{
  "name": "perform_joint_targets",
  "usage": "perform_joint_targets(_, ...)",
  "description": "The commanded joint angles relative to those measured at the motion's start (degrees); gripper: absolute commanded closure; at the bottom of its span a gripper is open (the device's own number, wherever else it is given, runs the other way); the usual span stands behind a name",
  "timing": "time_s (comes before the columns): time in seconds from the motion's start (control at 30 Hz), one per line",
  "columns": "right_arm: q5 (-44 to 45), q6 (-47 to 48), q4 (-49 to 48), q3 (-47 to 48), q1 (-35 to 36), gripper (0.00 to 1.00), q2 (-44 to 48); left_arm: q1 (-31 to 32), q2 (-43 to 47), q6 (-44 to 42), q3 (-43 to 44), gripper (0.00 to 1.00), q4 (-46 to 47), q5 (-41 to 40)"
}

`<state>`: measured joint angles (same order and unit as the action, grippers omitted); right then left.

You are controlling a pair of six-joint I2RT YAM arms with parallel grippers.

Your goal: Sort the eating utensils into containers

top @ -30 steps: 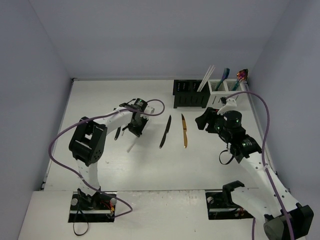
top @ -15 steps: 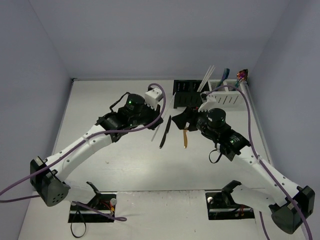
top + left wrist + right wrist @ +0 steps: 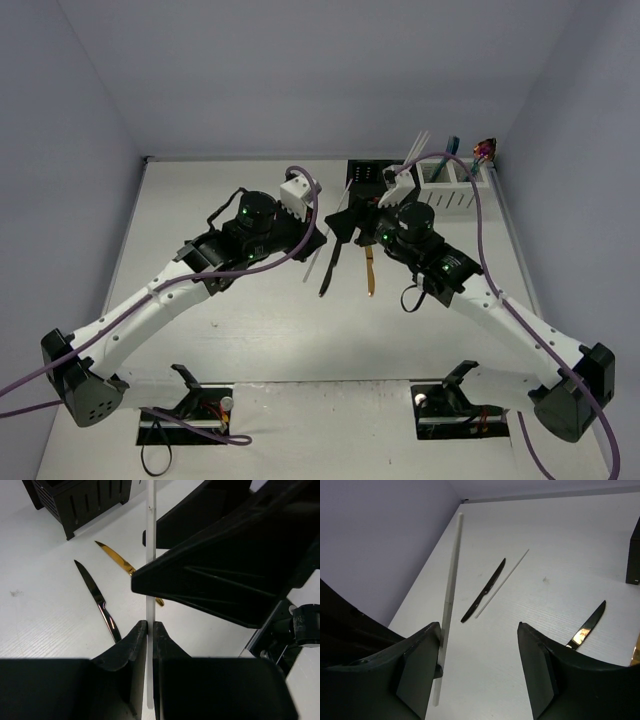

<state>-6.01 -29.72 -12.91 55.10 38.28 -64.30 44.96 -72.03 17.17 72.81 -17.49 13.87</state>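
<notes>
— Though looking down at a slant, cannot read much beneath the left arm (image 3: 160, 290) from the top view. Anything more from the wrists?

— Yes. From the right wrist, can see a slim black utensil (image 3: 485, 591) and a loose chopstick (image 3: 502, 582) lying flat on the table (image 3: 560, 540), close alongside each other, well out from the black caddy (image 3: 634, 555). Cannot find either from above. From the left wrist, can see the pinch itself.

— And room to move?

— Crowded right in front of the black caddy by both wrists, nearly meeting. Also there, flat and side by side but apart: a black knife (image 3: 330, 265) and a gold knife (image 3: 369, 265). Just right of the black caddy, hard by the table's right edge: the white caddy (image 3: 450, 190), with a blue utensil (image 3: 452, 148) and an iridescent utensil (image 3: 485, 150) upright. Standing chopsticks (image 3: 415, 152) at the seam between the caddies; cannot tell which compartment. More open tabletop left of the black caddy and toward the bases.

— Grips?

— Left gripper (image 3: 150, 630): clamped on the held chopstick (image 3: 150, 540), fingers (image 3: 135, 645) all but together, with the stick slanting up toward the black caddy's front left corner. Right gripper (image 3: 479, 630): spread roughly halfway, gripping nothing. Held chopstick just inside one finger (image 3: 420, 655); touching or not, cannot tell.
</notes>
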Motion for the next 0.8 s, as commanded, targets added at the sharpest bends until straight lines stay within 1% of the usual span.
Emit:
perform_joint_targets(0.0,1.8,1.0,-6.1,3.7,1.4,0.44,-2.4,0.5,2.2,0.3,0.0,1.00,4.6,0.2)
perform_joint_targets(0.07,1.7,1.0,-6.5,4.1,1.6,0.51,-3.2,0.6,2.1,0.2,-0.2,1.00,4.5,0.1)
perform_joint_targets(0.1,1.6,1.0,-6.6,4.2,1.7,0.57,-3.5,0.5,2.0,0.1,-0.3,1.00,4.5,-0.3)
perform_joint_targets(0.3,2.0,2.2,-6.8,4.9,1.8,0.97,-4.4,0.6,0.8,-0.5,-1.1,0.99,3.7,-3.2)
perform_joint_targets(0.33,2.3,2.4,-6.7,4.9,1.8,0.99,-4.4,0.6,0.5,-0.5,-1.2,0.95,3.4,-4.3)
perform_joint_targets(0.37,3.0,3.0,-6.7,5.0,1.8,1.00,-4.4,0.4,0.4,-0.3,-1.2,0.89,3.0,-5.0)
perform_joint_targets(0.4,3.7,3.6,-6.7,5.2,1.7,1.00,-4.4,0.4,0.1,-0.2,-1.2,0.72,2.6,-6.1)
perform_joint_targets(0.43,4.3,4.3,-6.6,5.4,1.6,1.00,-4.4,0.3,-0.2,-0.1,-1.3,0.48,2.3,-7.5)
perform_joint_targets(0.47,5.1,5.3,-6.5,5.8,1.2,1.00,-4.6,0.1,-0.2,-0.1,-1.5,0.38,2.2,-8.7)
perform_joint_targets(0.5,6.2,6.5,-6.3,6.3,0.8,1.00,-4.8,-0.2,-0.2,-0.1,-1.7,0.31,2.0,-9.9)
perform_joint_targets(0.6,8.9,9.9,-5.7,8.6,-2.1,1.00,-6.3,-2.3,0.0,0.3,-1.8,0.25,0.3,-13.1)
perform_joint_targets(0.67,8.7,11.7,-5.5,11.1,-6.6,1.00,-8.1,-5.0,0.0,1.0,-1.7,0.23,-1.7,-13.3)
perform_joint_targets(0.77,9.3,14.9,-5.6,16.3,-13.2,1.00,-11.6,-13.8,-0.5,1.7,-1.4,0.23,-5.8,-12.6)
